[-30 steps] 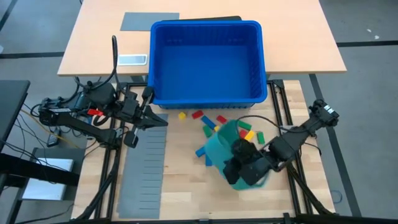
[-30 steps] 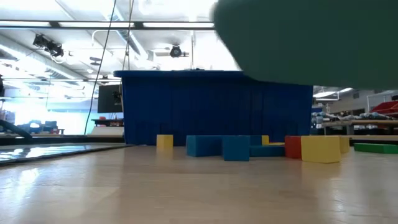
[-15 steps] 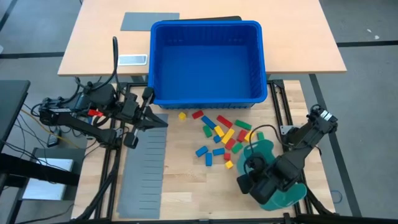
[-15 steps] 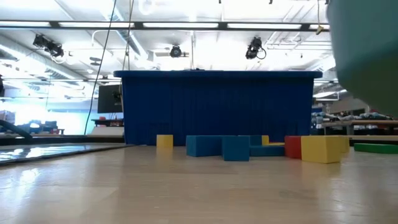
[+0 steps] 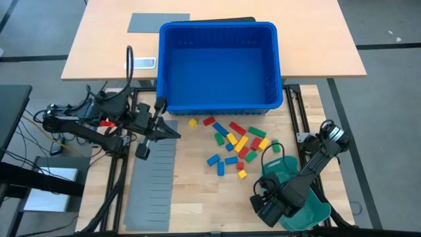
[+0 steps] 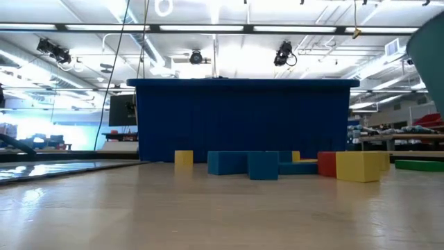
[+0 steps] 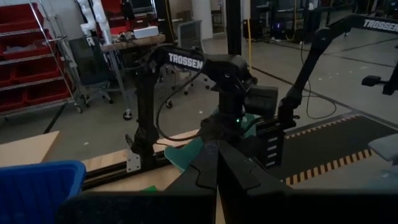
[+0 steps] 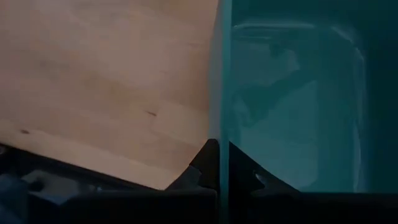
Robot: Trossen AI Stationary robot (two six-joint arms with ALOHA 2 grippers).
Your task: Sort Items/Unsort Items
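The blue bin (image 5: 218, 64) is sitting on the wooden surface (image 5: 197, 197). Just in front of the bin, the blocks (image 5: 233, 143) are lying scattered. Further from the bin, the right tool (image 5: 275, 209) is pinching the teal tray (image 5: 304, 209) by its rim. Beside the bin's left corner, the left tool (image 5: 172, 131) is hanging with fingers together, empty.

Right gripper (image 5: 271, 209) fingers clamped low at the table's near-right; left gripper (image 5: 172, 131) closed, hovering.
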